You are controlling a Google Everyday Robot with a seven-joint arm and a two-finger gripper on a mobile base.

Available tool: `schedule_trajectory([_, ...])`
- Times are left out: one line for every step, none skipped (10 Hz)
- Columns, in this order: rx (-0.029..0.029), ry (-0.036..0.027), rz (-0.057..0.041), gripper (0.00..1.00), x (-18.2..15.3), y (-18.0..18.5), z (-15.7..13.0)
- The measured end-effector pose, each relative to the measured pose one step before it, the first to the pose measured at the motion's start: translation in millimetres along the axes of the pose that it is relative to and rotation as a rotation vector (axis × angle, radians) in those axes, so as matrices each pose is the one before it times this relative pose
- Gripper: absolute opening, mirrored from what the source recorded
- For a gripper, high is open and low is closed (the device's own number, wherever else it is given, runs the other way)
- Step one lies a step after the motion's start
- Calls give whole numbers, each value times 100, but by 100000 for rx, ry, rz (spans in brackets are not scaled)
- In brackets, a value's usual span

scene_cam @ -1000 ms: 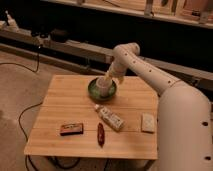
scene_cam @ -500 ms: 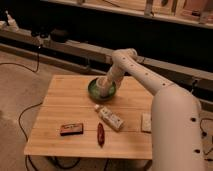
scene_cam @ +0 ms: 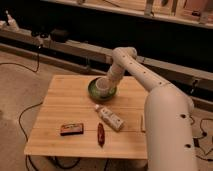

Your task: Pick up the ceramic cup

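Observation:
The ceramic cup [scene_cam: 102,88] is a small off-white cup standing inside the round green dish [scene_cam: 93,92] at the back middle of the wooden table [scene_cam: 65,102]. My gripper [scene_cam: 108,82] is at the end of the white arm, directly over the cup and the dish. It seems to touch the cup's right side. The cup's back rim is in view.
A white tube with a cap [scene_cam: 110,118] lies in the middle of the table. A red item [scene_cam: 100,134] and a dark flat box [scene_cam: 71,129] lie near the front edge. My white arm [scene_cam: 165,125] covers the table's right side. Cables run over the floor on the left.
The arm's body has swung further over the table's right side and now hides the pale object there. The gripper stays at the green dish and the cup.

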Motion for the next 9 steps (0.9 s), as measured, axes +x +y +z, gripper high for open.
schedule_trajectory([1921, 1203, -297, 0, 595, -276, -1570])
schedule_trajectory([1410, 195, -363, 0, 174, -280, -1087])
schedule_trajectory([1845, 881, -284, 0, 290, -298, -1523])
schedule_trajectory([1763, 305, -251, 0, 79, -232, -1903])
schedule_trajectory([1048, 188, -393, 0, 8, -169, -1520])
schedule_trajectory([614, -1275, -1262, 0, -452, -215, -2373])
schedule_trajectory([-107, -1577, -897, 0, -537, -7, -1459])
schedule_trajectory([-100, -663, -184, 0, -290, 179, -688])
schedule_trajectory([-84, -39, 64, 0, -25, 84, -28])
